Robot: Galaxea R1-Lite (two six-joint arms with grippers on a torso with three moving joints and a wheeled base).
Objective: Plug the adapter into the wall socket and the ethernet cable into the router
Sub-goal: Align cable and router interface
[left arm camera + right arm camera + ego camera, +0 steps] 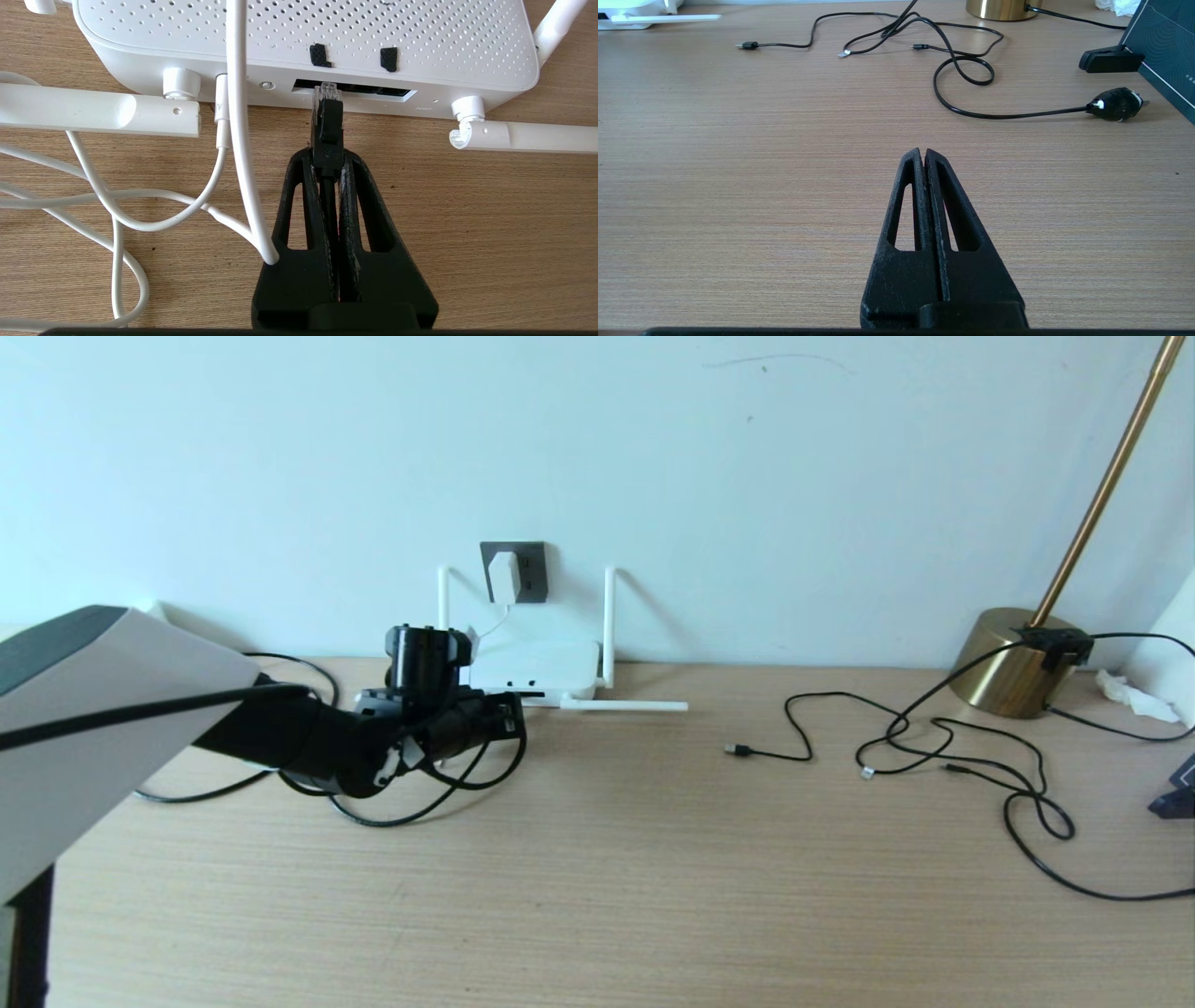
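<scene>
My left gripper (328, 161) clamped tight on ethernet cable (327, 130) plug, clear tip at mouth of router (303, 42) port slot, at most barely entered. In head view, router at upper right of gripper, against wall. Adapter (504, 577) seated in wall socket (532, 569), 12 o'clock above router; thin white cord drops to router. My right gripper (924, 156) pinched closed, empty, hovering over bare desk (738, 186).

Home desk (597, 896); brass lamp (1013, 663)
</scene>
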